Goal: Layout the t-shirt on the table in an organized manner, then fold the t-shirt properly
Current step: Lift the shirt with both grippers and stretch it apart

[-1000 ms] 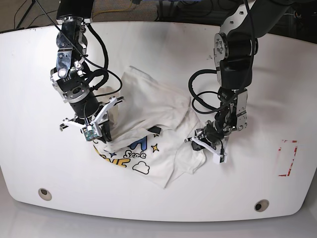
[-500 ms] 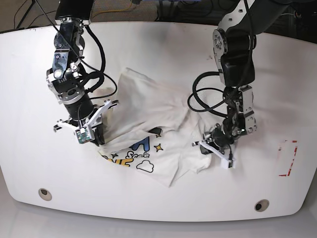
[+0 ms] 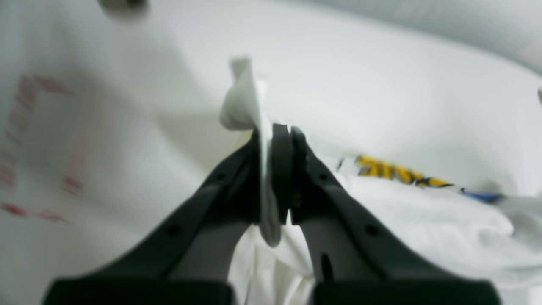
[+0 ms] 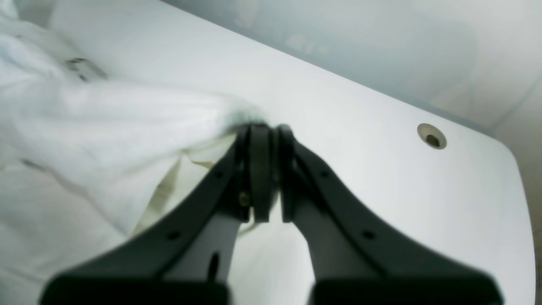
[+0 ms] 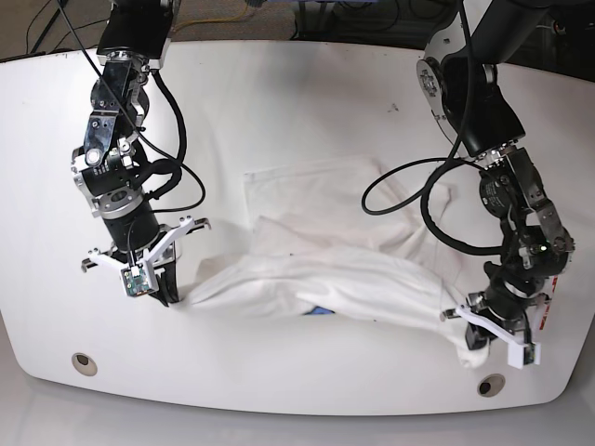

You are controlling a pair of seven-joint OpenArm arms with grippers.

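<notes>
Across the table [image 5: 297, 93] both clamped grippers stretch the t-shirt [image 5: 325, 269]; only the left wrist view shows yellow print.

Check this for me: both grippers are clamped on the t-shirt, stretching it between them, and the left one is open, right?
Not quite. The left gripper is shut, pinching a fold of the t-shirt, as the left wrist view shows. The right gripper is clamped on it too, with the shirt stretched between them.

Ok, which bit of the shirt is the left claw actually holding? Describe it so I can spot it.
Start at the white table, near its red dashed mark. There the left claw pinches the t-shirt at the end of a stretched band. That end hangs as a small bunched tail, unlike the flatter cloth behind.
</notes>
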